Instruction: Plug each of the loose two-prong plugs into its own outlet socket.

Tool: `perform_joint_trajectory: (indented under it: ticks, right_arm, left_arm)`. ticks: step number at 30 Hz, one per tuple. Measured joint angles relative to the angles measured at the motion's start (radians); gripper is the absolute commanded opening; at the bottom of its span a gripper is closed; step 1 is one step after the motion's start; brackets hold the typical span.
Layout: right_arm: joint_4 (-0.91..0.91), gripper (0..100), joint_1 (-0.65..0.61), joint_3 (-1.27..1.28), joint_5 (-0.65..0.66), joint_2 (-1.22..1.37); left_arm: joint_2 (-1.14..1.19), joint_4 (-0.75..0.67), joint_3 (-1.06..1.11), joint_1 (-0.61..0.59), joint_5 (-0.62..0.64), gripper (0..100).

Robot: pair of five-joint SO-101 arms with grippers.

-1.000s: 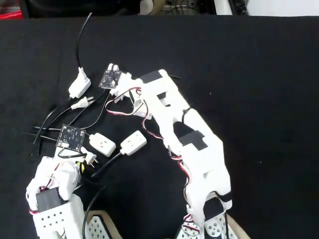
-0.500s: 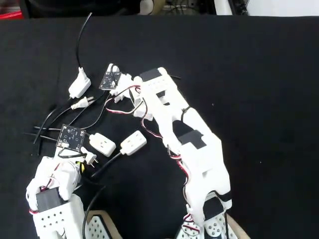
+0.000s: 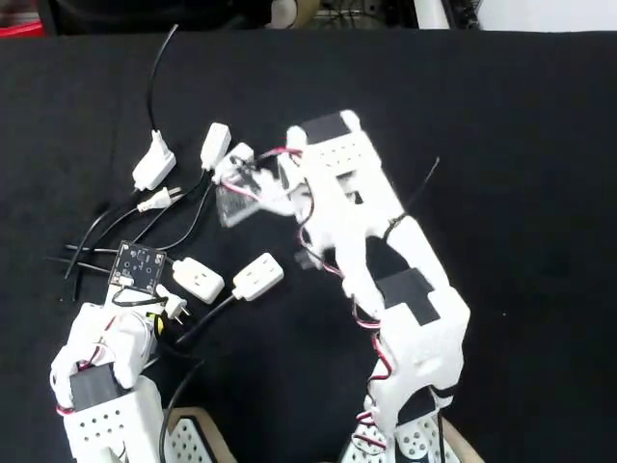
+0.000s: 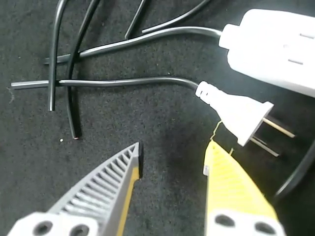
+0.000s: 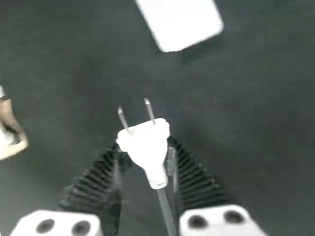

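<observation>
In the right wrist view my right gripper is shut on a white two-prong plug. Its prongs point at a white outlet socket a short way ahead, apart from it. From above, that gripper hovers just beside the same socket. My left gripper is open low over the cloth. A second white plug lies by its yellow finger, prongs aimed past the white socket beyond it. In the high view this plug lies at the left arm's tip.
Two more white sockets lie mid-left on the black cloth. A white adapter and another loose plug sit at the far left among several black cables. The table's right half is open.
The right arm has swung right and pulled back with its plug, uncovering the white socket at the upper left. The left arm has stayed put.
</observation>
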Motion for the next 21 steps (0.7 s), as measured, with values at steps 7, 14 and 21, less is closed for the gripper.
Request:
perform_joint_trajectory:
  ticks: [7,14,21]
  right_arm:
    - [-0.133,15.8,0.012,0.17,0.02,-0.002]
    - [-0.137,15.5,0.097,0.167,-0.219,-0.094]
    - [-0.132,15.5,0.112,0.278,-0.902,-0.31]
  left_arm:
    - [0.0,0.0,0.0,0.0,-0.038,21]
    - [0.0,0.0,0.0,0.0,-0.049,21]
    - [0.0,0.0,0.0,0.0,-0.051,21]
